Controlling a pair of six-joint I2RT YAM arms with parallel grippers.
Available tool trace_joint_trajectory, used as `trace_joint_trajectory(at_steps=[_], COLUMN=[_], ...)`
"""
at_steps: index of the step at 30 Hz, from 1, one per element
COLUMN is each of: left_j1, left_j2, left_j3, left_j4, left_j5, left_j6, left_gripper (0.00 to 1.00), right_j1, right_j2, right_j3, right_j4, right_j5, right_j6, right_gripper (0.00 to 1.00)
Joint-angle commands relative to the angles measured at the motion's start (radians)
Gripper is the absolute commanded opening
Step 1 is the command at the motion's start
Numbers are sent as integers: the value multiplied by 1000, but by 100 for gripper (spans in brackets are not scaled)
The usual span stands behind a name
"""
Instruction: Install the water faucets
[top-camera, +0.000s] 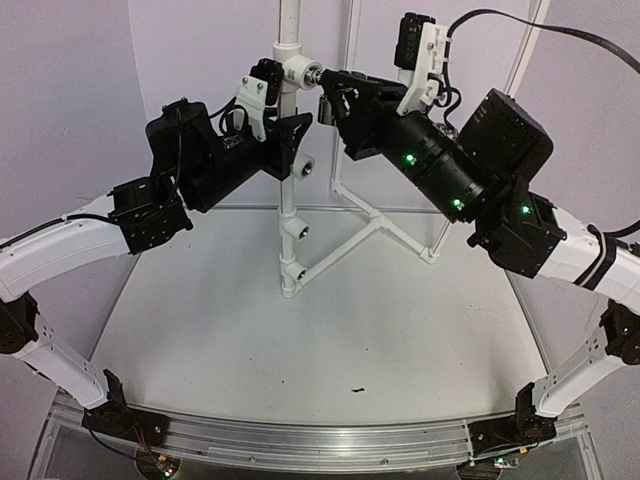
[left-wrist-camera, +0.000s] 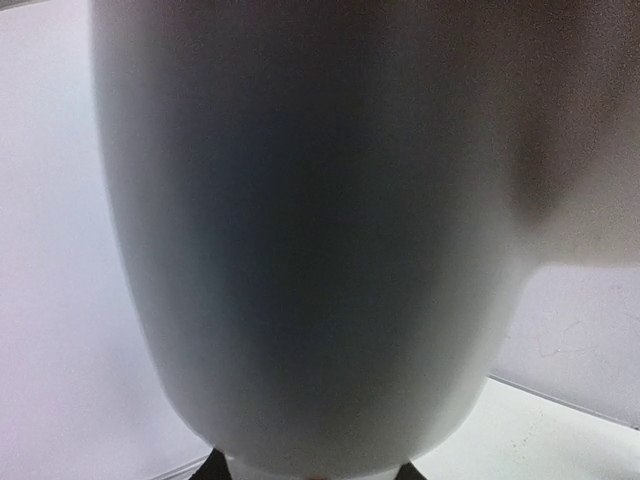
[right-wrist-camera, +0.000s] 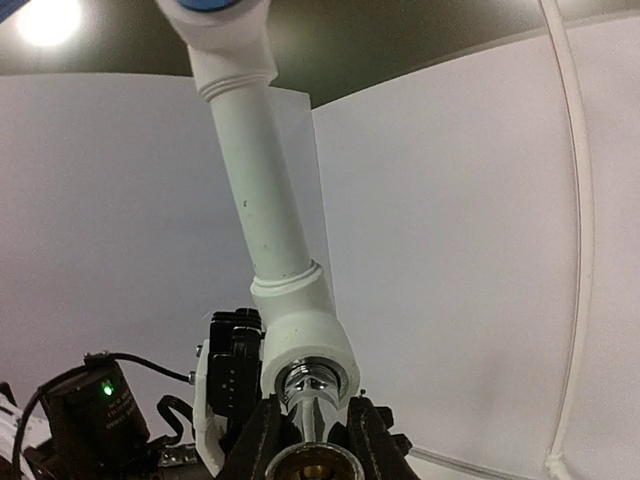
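Wht walls (top-camera: 60, 80), ceiling lamp (right-wrist-camera: 48, 20), wht table (top-camera: 380, 340).

The left arm (top-camera: 60, 245) rises from its base at the near left, bends at the elbow by the left edge, and reaches right and far; the left gripper (top-camera: 290, 135) is held high near the middle, its fingers (left-wrist-camera: 215, 466) on both sides of the pipe (left-wrist-camera: 320, 250) and pressed against it; the right arm (top-camera: 585, 255) rises from the near right, bends by the right edge, and reaches left and upward; the right gripper (right-wrist-camera: 312, 425) points left, a little higher than the left one; its jaws are closed on the faucet (right-wrist-camera: 310, 385); the two grippers are near each other but apart.
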Motion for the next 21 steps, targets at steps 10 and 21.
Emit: trace_joint_trajectory(at_steps=[10,21], left_j1=[-82,-83], left_j2=[112,92], left_j3=[-33,-107], left_j4=[-274,-250], left_j5=[-92,-78], left_j6=[-211,-159], left_gripper=[0,0], right_j1=[-10,-10], right_j2=[73,-25], right_j3=[-20,-57], right_j4=[247,110], right_j5=[103,165], right_j6=[435,824], right_gripper=[0,0])
